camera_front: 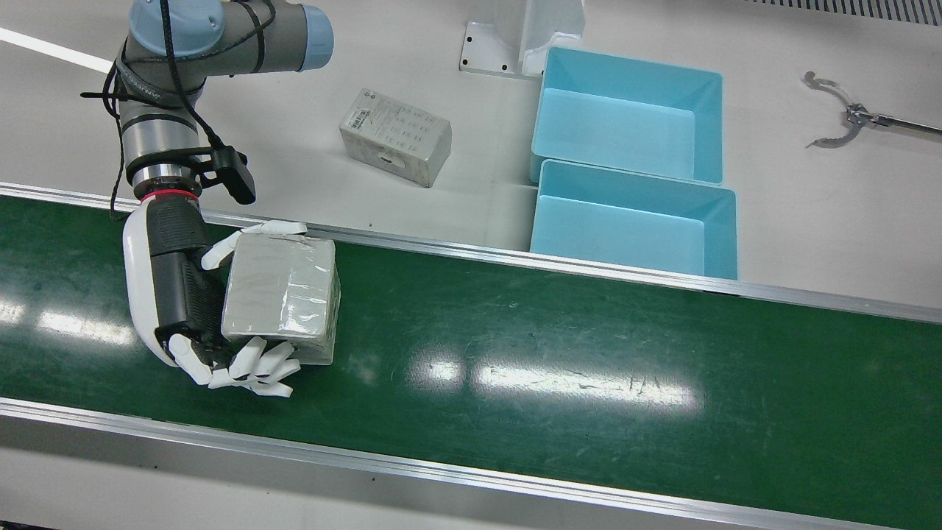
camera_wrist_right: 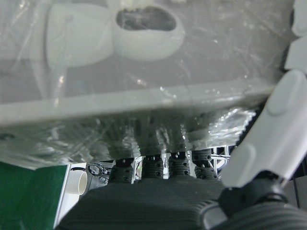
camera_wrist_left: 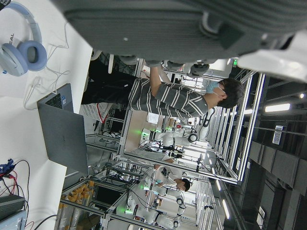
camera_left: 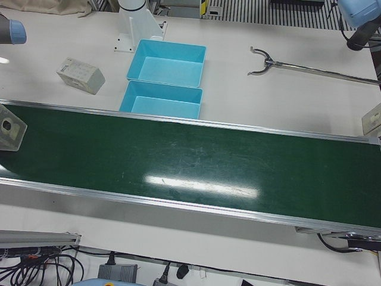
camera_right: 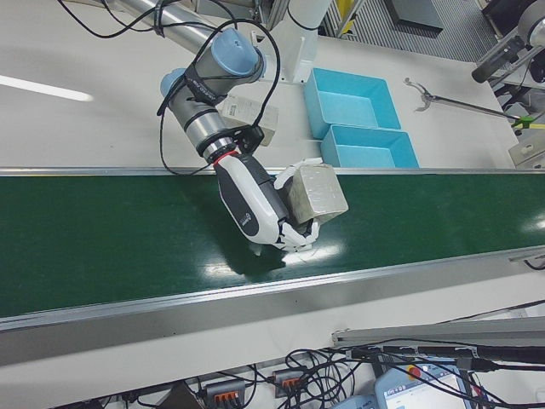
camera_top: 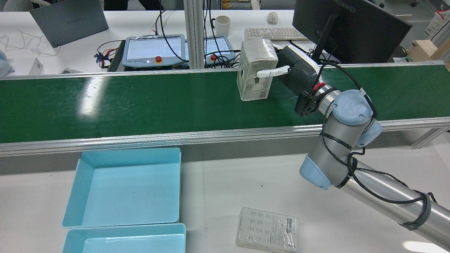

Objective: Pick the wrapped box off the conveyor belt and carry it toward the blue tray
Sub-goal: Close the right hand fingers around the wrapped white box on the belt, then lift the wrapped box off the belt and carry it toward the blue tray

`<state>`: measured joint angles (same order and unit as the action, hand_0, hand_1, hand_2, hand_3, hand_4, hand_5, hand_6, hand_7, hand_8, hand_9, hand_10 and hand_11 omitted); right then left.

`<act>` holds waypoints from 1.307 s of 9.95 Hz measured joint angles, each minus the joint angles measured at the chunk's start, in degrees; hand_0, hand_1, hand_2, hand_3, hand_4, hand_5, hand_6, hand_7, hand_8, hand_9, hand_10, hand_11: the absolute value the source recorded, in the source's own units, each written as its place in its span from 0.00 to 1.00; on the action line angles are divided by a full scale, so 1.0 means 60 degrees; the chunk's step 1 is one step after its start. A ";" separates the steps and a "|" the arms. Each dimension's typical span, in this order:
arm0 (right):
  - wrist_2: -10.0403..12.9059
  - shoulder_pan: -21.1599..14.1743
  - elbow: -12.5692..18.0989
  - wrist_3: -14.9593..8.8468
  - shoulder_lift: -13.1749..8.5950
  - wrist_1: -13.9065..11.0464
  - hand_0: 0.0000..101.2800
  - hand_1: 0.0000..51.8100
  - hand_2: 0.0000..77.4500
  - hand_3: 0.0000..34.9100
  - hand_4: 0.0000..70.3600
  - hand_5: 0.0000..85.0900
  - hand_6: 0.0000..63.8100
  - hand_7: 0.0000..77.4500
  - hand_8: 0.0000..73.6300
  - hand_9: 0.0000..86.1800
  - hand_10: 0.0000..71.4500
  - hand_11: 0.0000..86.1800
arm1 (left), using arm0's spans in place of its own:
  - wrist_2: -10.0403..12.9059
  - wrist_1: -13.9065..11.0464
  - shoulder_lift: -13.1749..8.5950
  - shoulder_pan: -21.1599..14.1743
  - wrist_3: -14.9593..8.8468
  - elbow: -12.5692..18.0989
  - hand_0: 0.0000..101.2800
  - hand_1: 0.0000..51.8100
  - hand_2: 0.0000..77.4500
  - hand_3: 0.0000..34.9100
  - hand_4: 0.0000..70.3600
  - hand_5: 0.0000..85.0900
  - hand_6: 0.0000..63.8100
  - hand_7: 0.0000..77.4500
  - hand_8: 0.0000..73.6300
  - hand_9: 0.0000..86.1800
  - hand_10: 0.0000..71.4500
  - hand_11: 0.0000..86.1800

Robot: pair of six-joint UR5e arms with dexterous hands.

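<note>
The wrapped box point(camera_front: 281, 297) is clamped between the fingers point(camera_front: 254, 366) of the right hand point(camera_front: 176, 294), above the conveyor belt point(camera_front: 552, 368). The squeeze should be kept firm and the box level while it is carried beyond the belt to the blue tray point(camera_front: 634, 228). The box is grey, cube-like, wrapped in glossy, wrinkled film. The left hand's fingers are spread wide open.
</note>
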<state>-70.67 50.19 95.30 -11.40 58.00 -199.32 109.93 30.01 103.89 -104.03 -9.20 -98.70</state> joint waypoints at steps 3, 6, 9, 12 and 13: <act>0.0002 -0.0026 0.0398 -0.0002 -0.0005 -0.0057 0.40 0.00 0.27 0.01 0.33 0.78 0.60 0.57 0.68 0.46 0.52 0.37 | 0.0000 0.0000 0.0000 0.0000 0.0000 0.0000 0.00 0.00 0.01 0.00 0.00 0.01 0.00 0.00 0.00 0.00 0.00 0.00; 0.0074 -0.0423 0.1184 -0.0004 -0.0119 -0.0121 0.40 0.00 0.27 0.00 0.33 0.96 0.91 1.00 0.97 0.94 0.52 0.59 | 0.0000 0.0000 0.0000 0.0000 0.0000 0.0000 0.00 0.00 0.01 0.00 0.00 0.01 0.00 0.01 0.00 0.00 0.00 0.00; 0.1347 -0.1947 0.2068 -0.0079 -0.0409 -0.0122 0.41 0.00 0.27 0.00 0.34 0.95 0.95 1.00 0.92 0.95 0.50 0.57 | 0.0000 0.0000 0.0000 0.0000 0.0000 0.0000 0.00 0.00 0.01 0.00 0.00 0.01 0.00 0.01 0.00 0.00 0.01 0.00; 0.2531 -0.3748 0.2455 -0.0767 -0.1188 -0.0107 0.42 0.00 0.26 0.00 0.31 0.95 0.95 1.00 0.77 0.95 0.40 0.46 | 0.0000 0.0000 0.0000 0.0000 0.0000 0.0000 0.00 0.00 0.01 0.00 0.00 0.01 0.00 0.00 0.00 0.00 0.00 0.00; 0.2789 -0.4172 0.2516 -0.1067 -0.1386 -0.0096 0.42 0.01 0.26 0.00 0.29 0.94 0.95 1.00 0.74 0.94 0.37 0.42 | 0.0000 0.0000 0.0000 0.0000 0.0000 0.0000 0.00 0.00 0.01 0.00 0.00 0.01 0.00 0.00 0.00 0.00 0.00 0.00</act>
<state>-53.94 25.16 110.40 -17.80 49.68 -199.90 109.93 30.01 103.89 -104.02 -9.20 -98.70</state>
